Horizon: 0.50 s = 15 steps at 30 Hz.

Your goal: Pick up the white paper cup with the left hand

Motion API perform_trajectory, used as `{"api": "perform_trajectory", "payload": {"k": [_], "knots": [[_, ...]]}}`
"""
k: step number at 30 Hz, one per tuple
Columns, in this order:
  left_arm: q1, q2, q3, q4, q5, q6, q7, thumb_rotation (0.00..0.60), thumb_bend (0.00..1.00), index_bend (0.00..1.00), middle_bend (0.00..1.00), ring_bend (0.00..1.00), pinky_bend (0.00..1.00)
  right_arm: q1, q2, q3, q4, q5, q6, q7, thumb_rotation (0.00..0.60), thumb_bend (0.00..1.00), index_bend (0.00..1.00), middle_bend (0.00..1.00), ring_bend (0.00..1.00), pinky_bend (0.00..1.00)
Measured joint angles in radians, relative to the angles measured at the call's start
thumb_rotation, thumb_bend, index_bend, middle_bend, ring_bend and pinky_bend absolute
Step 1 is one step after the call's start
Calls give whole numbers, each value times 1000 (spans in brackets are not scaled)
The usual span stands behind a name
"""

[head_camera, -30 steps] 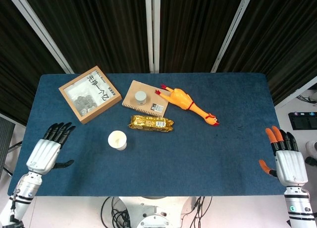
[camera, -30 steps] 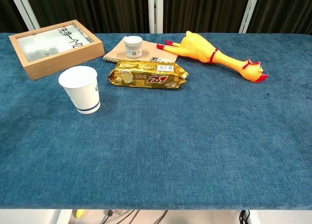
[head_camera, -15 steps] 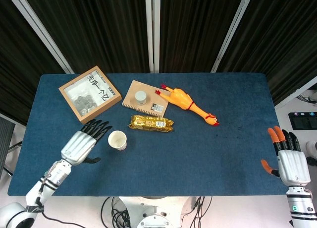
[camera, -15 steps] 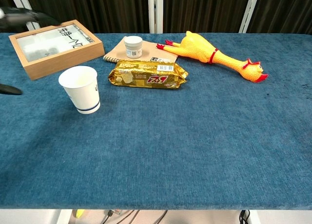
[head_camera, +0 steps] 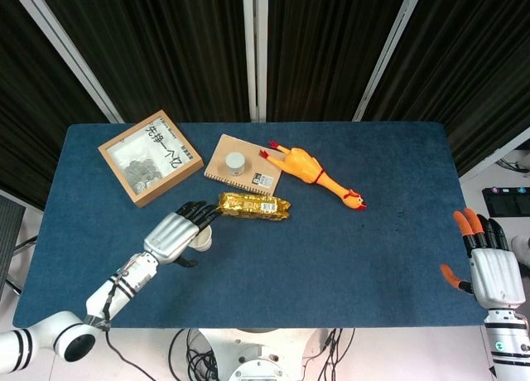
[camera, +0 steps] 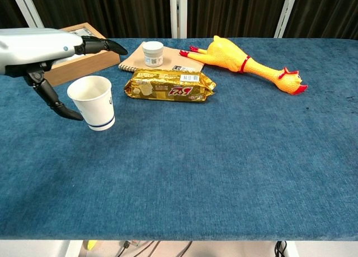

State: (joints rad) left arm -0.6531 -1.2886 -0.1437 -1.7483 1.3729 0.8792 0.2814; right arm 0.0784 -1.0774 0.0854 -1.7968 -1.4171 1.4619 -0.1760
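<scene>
Item: white paper cup (camera: 92,102), upright on the blue tabletop (camera: 224,156), mouth up, set just left of the gold snack packet (camera: 169,85) and in front of the wooden framed box (camera: 78,66). Left hand (camera: 42,47) stood at the cup with nothing gripped: fingers (camera: 100,45) spread wide and reaching over the rim toward the far side, thumb low at the near wall, its tip at or just short of the paper; contact could not be told. In the head view the left hand (head_camera: 175,234) covered most of the cup (head_camera: 201,238). Right hand (head_camera: 493,269) was at the tabletop's right edge, fingers apart, empty, well apart from every item. Hazards, as judgement: the cup looked light and thin-walled, so a thumb push before the fingers closed behind it could slide or tip it toward the snack packet; a hard close could crush the rim; fingers extending past the cup could catch the packet or the notebook (camera: 134,58) carrying the small jar (camera: 152,53). The rubber chicken (camera: 246,61) lay clear of the reach.
</scene>
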Motion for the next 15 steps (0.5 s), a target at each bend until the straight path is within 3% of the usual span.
{"api": "perform_trajectory", "payload": {"k": [15], "knots": [[-37, -43, 14, 41, -159, 23, 189, 600, 65, 214, 208, 35, 203, 5, 4, -3, 2, -1, -15, 5, 600, 176, 0, 0, 0, 0]]}}
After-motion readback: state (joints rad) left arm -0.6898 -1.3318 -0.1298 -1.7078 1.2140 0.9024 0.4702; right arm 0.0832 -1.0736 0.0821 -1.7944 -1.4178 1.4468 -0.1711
